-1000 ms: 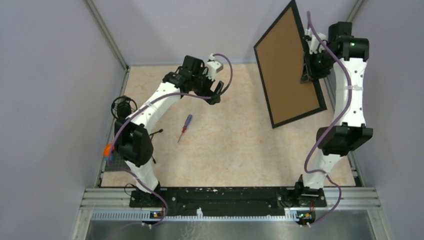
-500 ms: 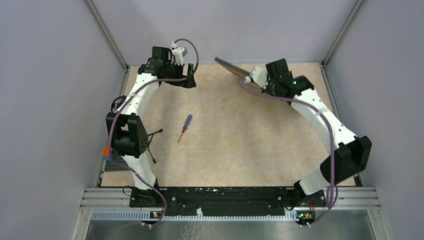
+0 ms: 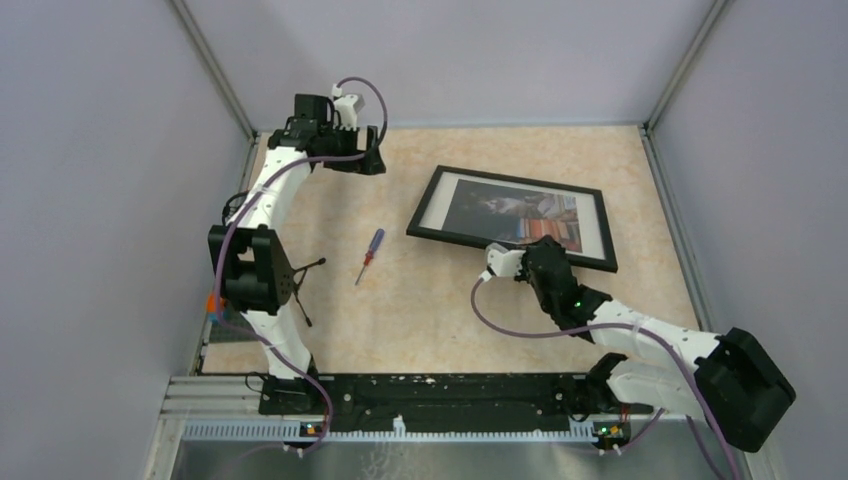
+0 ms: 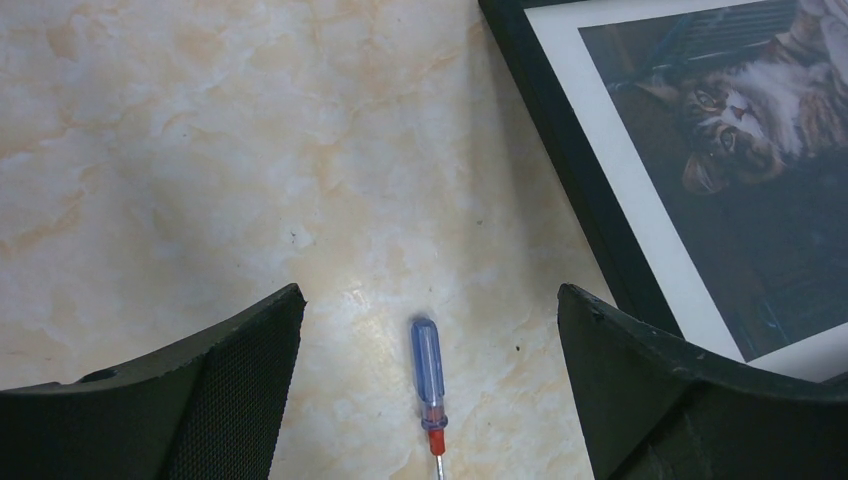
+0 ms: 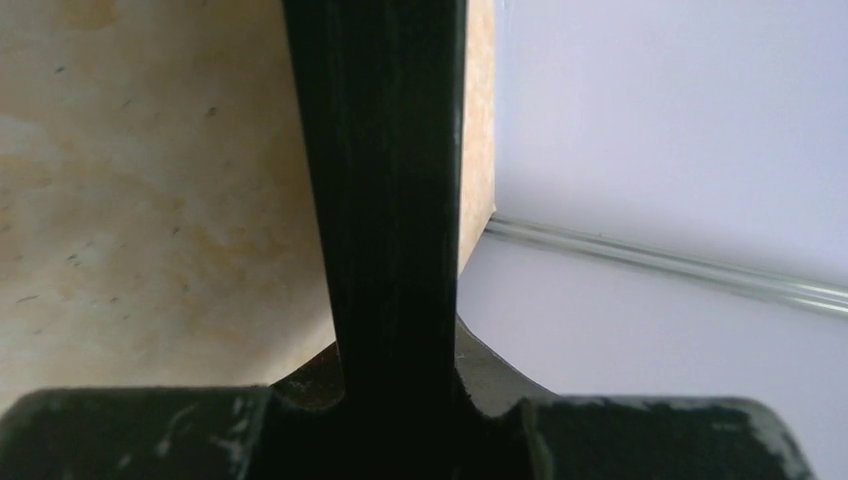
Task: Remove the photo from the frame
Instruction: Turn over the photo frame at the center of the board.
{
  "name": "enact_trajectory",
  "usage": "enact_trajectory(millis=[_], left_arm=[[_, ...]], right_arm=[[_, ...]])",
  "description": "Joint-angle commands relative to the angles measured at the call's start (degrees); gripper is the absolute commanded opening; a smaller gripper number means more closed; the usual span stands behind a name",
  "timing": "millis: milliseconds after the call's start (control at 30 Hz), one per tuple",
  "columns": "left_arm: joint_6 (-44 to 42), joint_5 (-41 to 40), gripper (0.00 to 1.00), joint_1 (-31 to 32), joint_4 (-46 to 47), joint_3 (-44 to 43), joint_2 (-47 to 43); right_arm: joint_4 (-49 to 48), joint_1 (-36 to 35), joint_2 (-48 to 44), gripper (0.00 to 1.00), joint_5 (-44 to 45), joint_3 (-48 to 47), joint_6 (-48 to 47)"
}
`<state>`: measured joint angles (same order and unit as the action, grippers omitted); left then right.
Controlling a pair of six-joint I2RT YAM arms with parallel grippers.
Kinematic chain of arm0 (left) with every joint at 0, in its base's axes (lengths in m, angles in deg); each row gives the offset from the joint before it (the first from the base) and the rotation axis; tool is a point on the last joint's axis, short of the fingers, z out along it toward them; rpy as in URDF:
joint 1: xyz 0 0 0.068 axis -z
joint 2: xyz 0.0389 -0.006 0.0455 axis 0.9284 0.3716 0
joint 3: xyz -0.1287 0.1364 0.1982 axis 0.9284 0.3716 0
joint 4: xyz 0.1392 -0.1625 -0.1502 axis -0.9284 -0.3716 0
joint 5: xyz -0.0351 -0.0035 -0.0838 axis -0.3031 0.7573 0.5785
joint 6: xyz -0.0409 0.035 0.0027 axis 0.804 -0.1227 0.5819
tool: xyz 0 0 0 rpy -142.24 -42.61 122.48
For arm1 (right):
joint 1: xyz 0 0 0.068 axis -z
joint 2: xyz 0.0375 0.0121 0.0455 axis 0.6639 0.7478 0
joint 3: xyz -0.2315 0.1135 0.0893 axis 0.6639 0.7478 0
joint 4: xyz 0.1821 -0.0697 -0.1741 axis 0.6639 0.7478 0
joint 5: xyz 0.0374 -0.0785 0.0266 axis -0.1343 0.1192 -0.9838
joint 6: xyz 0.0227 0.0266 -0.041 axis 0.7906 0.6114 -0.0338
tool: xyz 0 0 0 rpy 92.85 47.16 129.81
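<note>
1. Since half a second ago, my right arm has swung the frame (image 3: pixel 452 238) down. It is now held face up, still tilted, above the far right part of the table (image 3: pixel 450 310), with the photo (image 3: pixel 510 208) showing. A second ago it stood upright, brown back towards me. The left arm has pulled back to the far left corner.
2. The right tool (image 3: pixel 530 248) is narrow and clamped on the middle of the frame's near long edge. That edge is still off the table.
3. The left tool (image 3: pixel 365 160) hangs wide open and holds nothing, well left of the frame.
4. A screwdriver (image 3: pixel 370 255) lies on the table between the left arm and the frame, touching neither.
5. The left wrist view shows the print's detail most sharply. The frame (image 4: pixel 563 130) is a thin black border around a white margin, and the photo (image 4: pixel 740 150) is a cat's face. The screwdriver (image 4: pixel 428 370) has a blue handle and a red collar, seen between the spread fingers of the left tool (image 4: pixel 430 300).
6. The right wrist view shows only the grip of the right tool (image 5: pixel 395 420). The frame's edge (image 5: pixel 390 150) is a dark, smooth bar running up between the fingers, with the mottled beige table (image 5: pixel 150 200) to the left and a plain wall (image 5: pixel 680 120) to the right.
</note>
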<state>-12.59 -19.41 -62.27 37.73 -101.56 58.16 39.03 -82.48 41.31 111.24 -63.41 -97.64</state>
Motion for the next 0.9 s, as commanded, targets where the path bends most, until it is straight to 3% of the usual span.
enact_trajectory(millis=[0,400,633,767,867], left_arm=[[-0.9,0.9,0.99,-0.3,0.6,1.9,-1.1],[-1.6,2.9,0.99,-0.3,0.8,6.0,-2.2],[-2.3,3.9,0.99,-0.3,0.8,6.8,-2.3],[-2.4,4.4,0.99,-0.3,0.8,7.2,-2.4],[-2.5,4.2,0.99,-0.2,0.7,7.1,-2.3]], right_arm=[[-16.3,-1.9,-4.3,0.00,-2.3,6.6,2.1],[-22.5,-3.7,-5.3,0.00,-6.2,20.1,1.5],[-18.7,-4.4,-3.5,0.00,-8.6,21.1,3.4],[-14.1,-4.9,-2.4,0.11,-10.6,20.0,4.5],[-9.6,-5.1,-1.4,0.33,-11.7,18.4,6.1]])
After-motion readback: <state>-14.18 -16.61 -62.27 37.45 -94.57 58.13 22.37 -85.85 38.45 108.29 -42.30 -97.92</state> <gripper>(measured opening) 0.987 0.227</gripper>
